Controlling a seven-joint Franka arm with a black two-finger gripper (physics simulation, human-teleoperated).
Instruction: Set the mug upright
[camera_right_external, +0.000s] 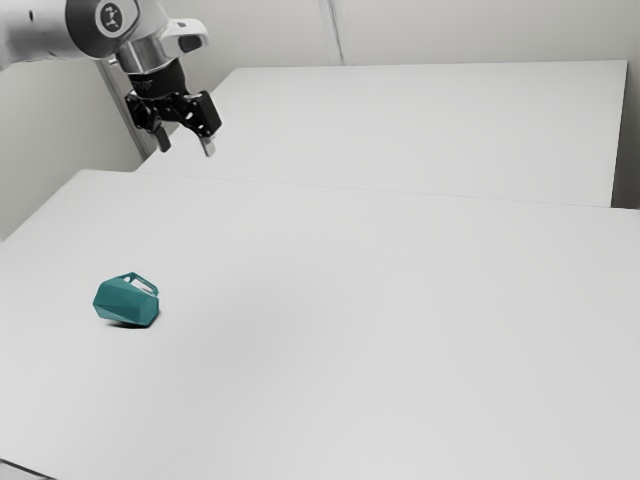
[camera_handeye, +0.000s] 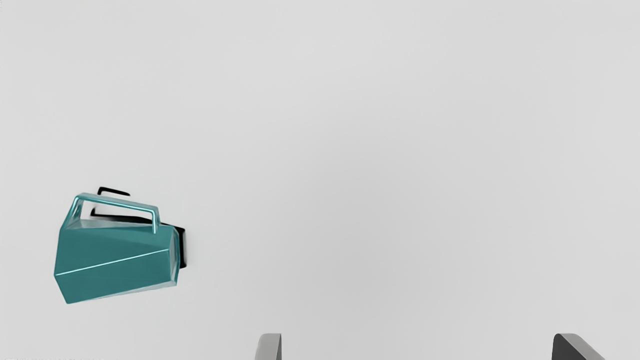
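As the wrist view shows, the mug's (camera_handeye: 115, 250) handle (camera_handeye: 120, 203) (teal) casts a shadow (camera_handeye: 115, 191).

White tabletop (camera_right_external: 380, 340); white surface (camera_right_external: 430, 125) behind; pale wall (camera_right_external: 480, 30) beyond.

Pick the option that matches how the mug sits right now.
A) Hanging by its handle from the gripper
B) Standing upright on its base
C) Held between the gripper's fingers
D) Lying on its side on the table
D: the mug rests on its side on the table, away from the raised, open gripper.
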